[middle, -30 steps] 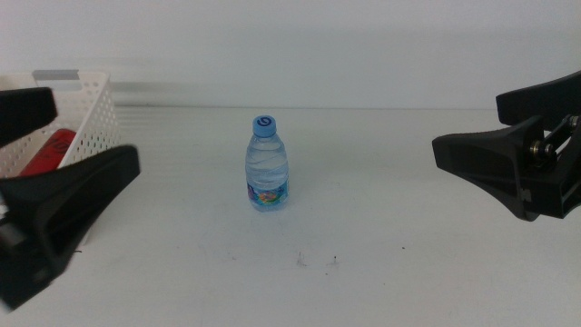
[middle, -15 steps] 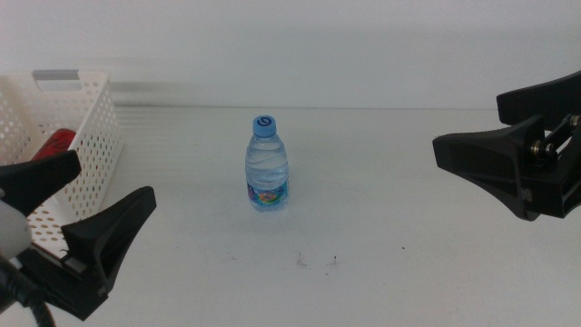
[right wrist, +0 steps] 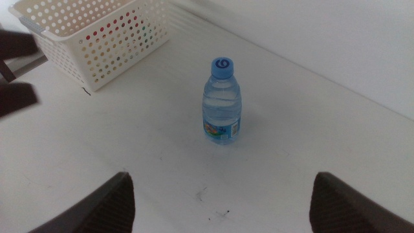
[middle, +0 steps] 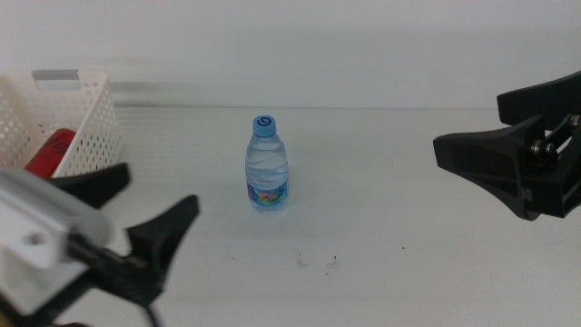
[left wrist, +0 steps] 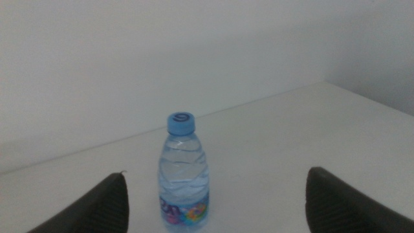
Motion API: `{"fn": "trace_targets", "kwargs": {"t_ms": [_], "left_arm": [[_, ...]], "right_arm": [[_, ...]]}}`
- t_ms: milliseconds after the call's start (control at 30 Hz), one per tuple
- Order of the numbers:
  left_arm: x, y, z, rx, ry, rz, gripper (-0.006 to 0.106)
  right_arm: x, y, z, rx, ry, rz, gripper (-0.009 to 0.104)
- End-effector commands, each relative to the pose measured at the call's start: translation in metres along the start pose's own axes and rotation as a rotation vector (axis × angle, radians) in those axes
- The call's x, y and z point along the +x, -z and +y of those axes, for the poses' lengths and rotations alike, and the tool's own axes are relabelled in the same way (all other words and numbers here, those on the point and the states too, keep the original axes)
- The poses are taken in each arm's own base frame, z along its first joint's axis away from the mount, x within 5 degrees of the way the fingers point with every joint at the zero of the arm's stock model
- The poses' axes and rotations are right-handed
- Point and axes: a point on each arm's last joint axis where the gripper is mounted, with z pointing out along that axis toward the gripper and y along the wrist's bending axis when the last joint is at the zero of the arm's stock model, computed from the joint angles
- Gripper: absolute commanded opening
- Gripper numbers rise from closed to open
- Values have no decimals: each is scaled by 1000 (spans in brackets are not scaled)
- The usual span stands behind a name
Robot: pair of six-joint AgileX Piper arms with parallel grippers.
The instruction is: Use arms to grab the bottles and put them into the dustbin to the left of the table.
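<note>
A small clear water bottle (middle: 267, 168) with a blue cap stands upright mid-table. My left gripper (middle: 156, 189), open and empty with a white link part, is at the near left, between the dustbin and the bottle. In the left wrist view (left wrist: 215, 173) its jaws face the bottle (left wrist: 184, 175) from a distance. The white perforated dustbin (middle: 91, 127) stands at the far left with the red can (middle: 50, 153) inside. My right gripper (middle: 467, 125) is open and empty at the right, well apart from the bottle (right wrist: 222, 103). The yellow tea bottle is not visible.
The white table (middle: 381, 227) has a few dark specks (middle: 316, 262) in front of the bottle. In the right wrist view the dustbin (right wrist: 97, 39) lies beyond the bottle, and the left gripper (right wrist: 16, 71) shows as a dark blur beside it.
My left gripper has swung away from the dustbin, rightward along the near edge, and now faces the water bottle. The right arm and the bottle have not moved.
</note>
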Motion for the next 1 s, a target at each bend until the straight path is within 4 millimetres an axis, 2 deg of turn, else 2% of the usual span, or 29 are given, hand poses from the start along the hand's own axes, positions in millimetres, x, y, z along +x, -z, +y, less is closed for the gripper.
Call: {"fn": "trace_targets", "kwargs": {"t_ms": [0, 133, 300, 433, 667, 967], "left_arm": [[9, -14, -2, 25, 30, -68, 94], [20, -35, -1, 17, 53, -50, 94], [37, -51, 0, 4, 63, 32, 94], [47, -56, 2, -15, 85, 51, 94], [47, -58, 5, -46, 42, 19, 94], [70, -82, 15, 2, 43, 13, 94]], "right_arm": [[-3, 3, -1, 9, 3, -21, 91], [-3, 3, -1, 9, 3, -21, 91], [-3, 3, -1, 9, 3, -21, 91], [-3, 3, -1, 9, -5, -22, 91], [-3, 3, -1, 9, -5, -22, 91], [-3, 3, -1, 9, -5, -22, 91]]}}
